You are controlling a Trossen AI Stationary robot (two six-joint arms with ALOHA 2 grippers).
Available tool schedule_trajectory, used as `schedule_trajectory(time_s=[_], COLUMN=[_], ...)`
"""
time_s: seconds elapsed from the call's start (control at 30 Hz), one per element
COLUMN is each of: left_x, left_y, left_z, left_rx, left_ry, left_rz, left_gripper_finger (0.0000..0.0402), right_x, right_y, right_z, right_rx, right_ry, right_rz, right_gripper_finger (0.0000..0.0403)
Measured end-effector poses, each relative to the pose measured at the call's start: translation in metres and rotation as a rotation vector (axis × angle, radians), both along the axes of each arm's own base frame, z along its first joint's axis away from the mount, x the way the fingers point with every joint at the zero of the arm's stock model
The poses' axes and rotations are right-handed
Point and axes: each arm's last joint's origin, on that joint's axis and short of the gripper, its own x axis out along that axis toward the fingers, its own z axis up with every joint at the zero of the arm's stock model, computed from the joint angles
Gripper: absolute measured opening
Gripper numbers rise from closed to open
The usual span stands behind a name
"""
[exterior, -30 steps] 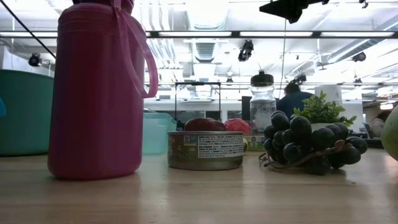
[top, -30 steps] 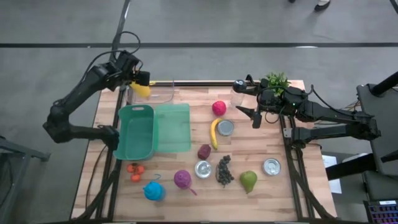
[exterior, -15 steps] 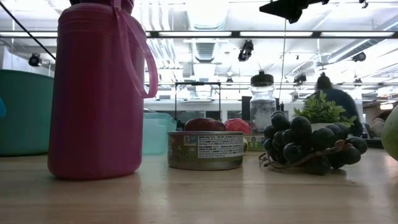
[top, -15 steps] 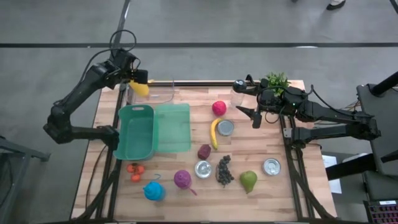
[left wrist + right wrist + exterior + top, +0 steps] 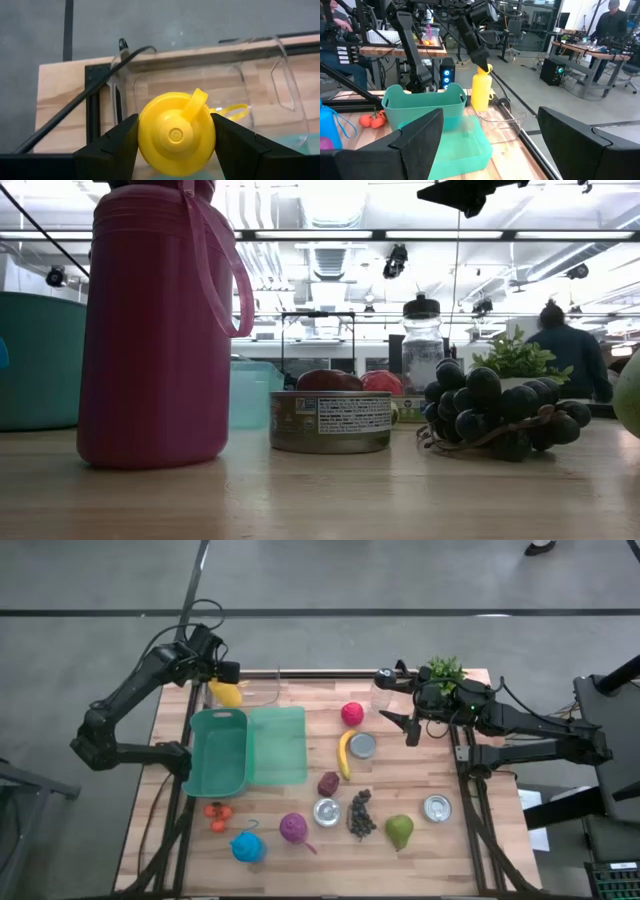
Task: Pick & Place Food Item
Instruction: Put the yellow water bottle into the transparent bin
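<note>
Over the far left corner of the wooden bench (image 5: 420,850), the left end effector (image 5: 226,680) grips a yellow plastic squeeze bottle (image 5: 229,692) by its sides, both dark fingers (image 5: 112,145) pressed against it. The bottle hangs just above a clear plastic container (image 5: 255,686) that sits against the bench's back edge; the left wrist view looks down on the bottle's capped top (image 5: 176,133) with the container's rim behind it. A teal plastic bin (image 5: 219,751) stands just in front of the container, a translucent teal box standing beside it.

Toward the right side, the right end effector (image 5: 398,724) hovers with its fingers spread and nothing between them, near a clear jar with a black cap (image 5: 383,690) and a small green plant (image 5: 443,670). A yellow banana (image 5: 343,754) lies next to a closed tin can (image 5: 363,745), with a pink ball (image 5: 352,713) close behind them.
</note>
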Motion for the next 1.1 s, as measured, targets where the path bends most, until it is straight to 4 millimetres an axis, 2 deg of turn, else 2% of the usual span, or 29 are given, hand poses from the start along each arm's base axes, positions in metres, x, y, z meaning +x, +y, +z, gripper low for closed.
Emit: schedule_trajectory(time_s=[0.23, 0.97, 1.1], left_x=[-0.001, 0.003, 0.003], left_y=[-0.003, 0.000, 0.000], left_z=[-0.003, -0.033, -0.034], left_rx=[-0.037, -0.018, -0.015], left_ry=[0.013, 0.053, 0.051], left_rz=[-0.006, 0.015, 0.020], left_gripper_finger=[0.0222, 0.0222, 0.0222], right_x=[0.000, 0.000, 0.000], right_y=[0.000, 0.000, 0.000], right_z=[0.000, 0.000, 0.000], right_rx=[0.000, 0.000, 0.000], right_ry=[0.000, 0.000, 0.000], right_rz=[0.000, 0.000, 0.000], right_gripper_finger=[0.0323, 0.0323, 0.0323])
